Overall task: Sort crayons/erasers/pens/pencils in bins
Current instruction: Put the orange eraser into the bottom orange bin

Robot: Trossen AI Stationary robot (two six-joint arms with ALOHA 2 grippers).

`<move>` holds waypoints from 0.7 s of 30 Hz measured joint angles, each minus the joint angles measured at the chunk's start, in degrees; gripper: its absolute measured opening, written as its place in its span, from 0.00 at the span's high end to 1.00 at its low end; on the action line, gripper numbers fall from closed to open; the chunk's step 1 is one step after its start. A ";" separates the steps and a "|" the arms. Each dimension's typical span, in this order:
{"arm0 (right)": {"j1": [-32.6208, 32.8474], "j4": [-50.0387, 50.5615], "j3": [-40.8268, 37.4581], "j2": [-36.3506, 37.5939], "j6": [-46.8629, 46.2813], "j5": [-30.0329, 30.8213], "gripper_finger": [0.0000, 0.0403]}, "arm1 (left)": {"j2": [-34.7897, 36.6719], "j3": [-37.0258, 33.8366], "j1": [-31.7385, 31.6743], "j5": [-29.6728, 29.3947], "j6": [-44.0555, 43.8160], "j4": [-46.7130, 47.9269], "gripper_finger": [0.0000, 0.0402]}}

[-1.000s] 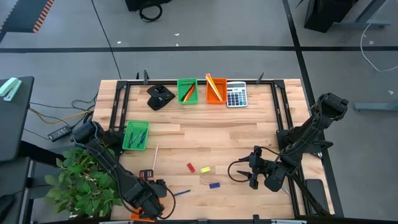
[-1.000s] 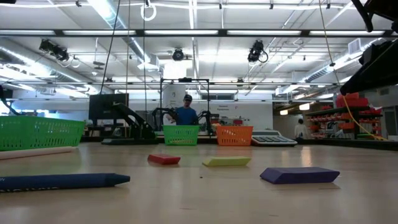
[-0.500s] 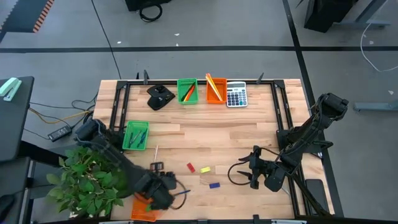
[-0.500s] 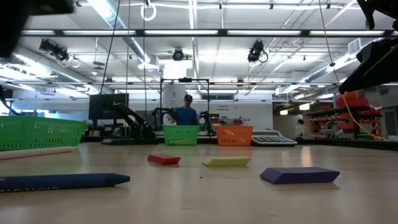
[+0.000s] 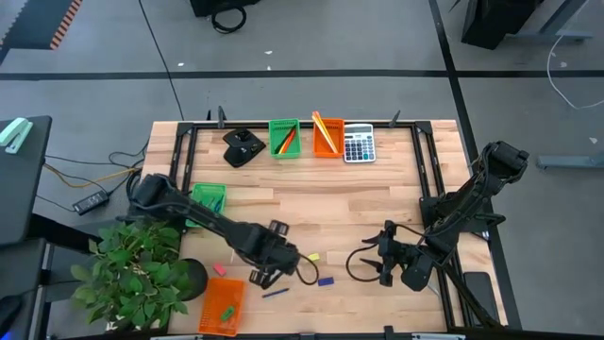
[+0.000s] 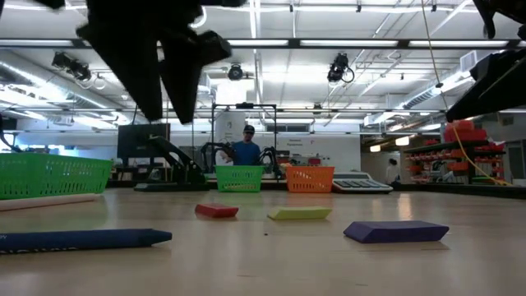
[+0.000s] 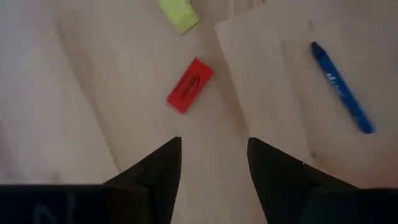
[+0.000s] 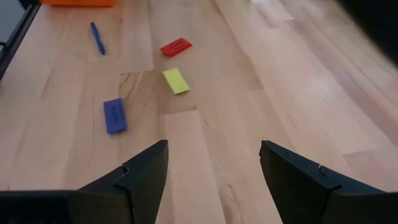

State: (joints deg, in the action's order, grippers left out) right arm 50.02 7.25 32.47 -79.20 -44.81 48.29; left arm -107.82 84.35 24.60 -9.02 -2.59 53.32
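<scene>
The sorting is partly done, judging by how things lie. At the wooden table's (image 5: pixel 377 203) far edge, a green plastic bin (image 5: pixel 283 138) and an orange plastic bin (image 5: pixel 327 136) already hold long sticks; another green bin (image 5: pixel 206 204) sits near the left edge, and an orange bin (image 5: pixel 224 308) at the near-left corner holds something small.

Left loose near the front edge: a small red eraser block (image 7: pixel 189 94), a yellow eraser block (image 8: pixel 176 81), a blue eraser block (image 8: pixel 114 116), a slim blue crayon (image 7: pixel 342 87) and a pink eraser block (image 5: pixel 219 270).

The left gripper (image 7: pixel 212 163) hovers over the red eraser, jaws apart and empty — the likely next pick. The right gripper (image 8: pixel 213 165) waits near the right edge, jaws wide, holding nothing.
</scene>
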 joint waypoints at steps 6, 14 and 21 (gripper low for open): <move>-0.02 0.13 0.00 0.00 -0.84 1.36 0.36 | -5.35 -0.06 -2.77 -0.11 9.46 -2.91 0.45; 0.00 -0.09 0.00 0.00 -3.16 3.30 0.36 | -9.94 -0.04 -6.17 -0.17 19.92 -7.13 0.40; 0.78 -0.44 0.00 0.00 -4.95 3.69 0.36 | -10.88 -0.02 -6.10 0.72 23.29 -8.40 0.42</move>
State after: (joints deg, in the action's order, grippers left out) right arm 50.80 6.80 32.47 -79.20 -49.76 51.99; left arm -118.70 84.33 18.50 -8.30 20.69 44.91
